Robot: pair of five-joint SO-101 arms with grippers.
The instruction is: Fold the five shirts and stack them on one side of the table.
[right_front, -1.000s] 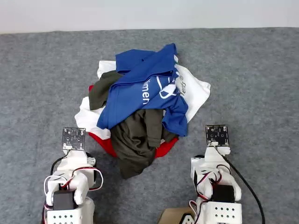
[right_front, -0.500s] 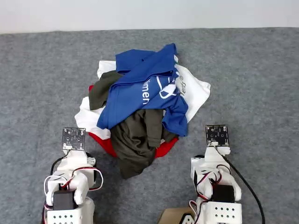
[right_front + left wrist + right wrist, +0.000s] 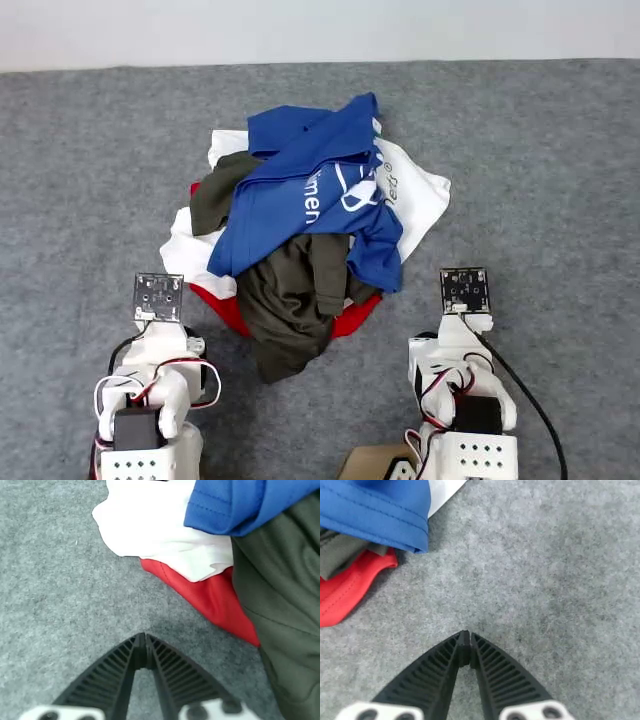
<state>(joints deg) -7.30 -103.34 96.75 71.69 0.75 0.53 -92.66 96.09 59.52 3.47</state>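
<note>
Nothing folded yet; shirt pile (image 3: pixel 300 285) lay at 12 o'clock. L fingers (image 3: pixel 117 670), R fingers (image 3: pixel 437 670) were pressed together. Next: open, grab blue shirt (image 3: pixel 290 200).

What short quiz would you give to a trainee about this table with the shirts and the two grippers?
1. True or false: the blue shirt lies unfolded over the dark green shirt.
2. Choose one. How are the left gripper and the right gripper? A: both shut and empty. B: both open. C: each shut on a shirt.
3. In the left wrist view, which colour of shirt shows from under the white shirt?
Key: 1 true. 2 A. 3 the red shirt.
</note>
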